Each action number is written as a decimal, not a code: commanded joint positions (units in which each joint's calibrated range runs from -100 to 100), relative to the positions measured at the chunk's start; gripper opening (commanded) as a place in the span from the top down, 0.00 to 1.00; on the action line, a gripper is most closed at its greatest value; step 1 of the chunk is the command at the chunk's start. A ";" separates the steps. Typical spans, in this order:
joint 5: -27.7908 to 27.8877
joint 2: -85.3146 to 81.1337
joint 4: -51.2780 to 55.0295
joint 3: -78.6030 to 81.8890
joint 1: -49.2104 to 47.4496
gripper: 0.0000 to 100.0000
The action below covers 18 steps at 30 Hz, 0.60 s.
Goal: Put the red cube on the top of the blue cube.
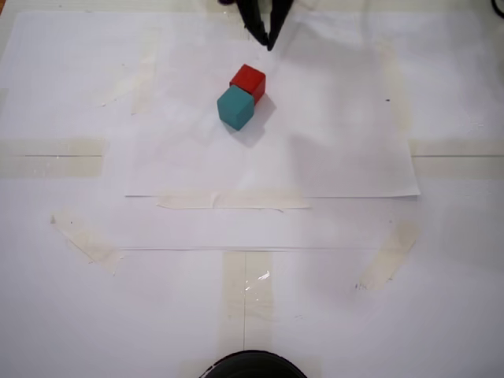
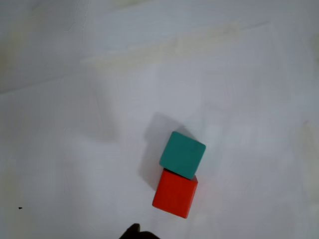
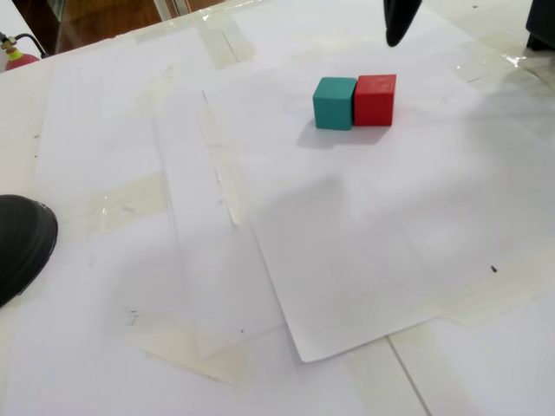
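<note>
The red cube (image 1: 250,79) and the blue cube (image 1: 235,107), which looks teal, sit side by side on the white paper, touching along one face. In the wrist view the blue cube (image 2: 182,154) lies just beyond the red cube (image 2: 174,195). In another fixed view the blue cube (image 3: 334,102) is left of the red cube (image 3: 375,98). My black gripper (image 1: 269,43) hangs above the paper behind the red cube, its fingers drawn to a single point with nothing held. Its tip (image 3: 395,36) shows at the top edge, clear of both cubes.
A black rounded object (image 1: 252,366) sits at the near table edge, also seen at the left (image 3: 22,243). Strips of tape (image 1: 51,156) hold overlapping paper sheets flat. A dark object (image 3: 542,26) stands at the far right corner.
</note>
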 commanded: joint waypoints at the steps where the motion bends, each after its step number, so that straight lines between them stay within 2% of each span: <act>1: 0.54 -0.16 -0.15 -1.57 1.33 1.00; 8: 0.54 -0.07 -0.72 0.88 1.71 0.99; 18: 0.54 -0.68 -3.33 4.15 0.73 0.85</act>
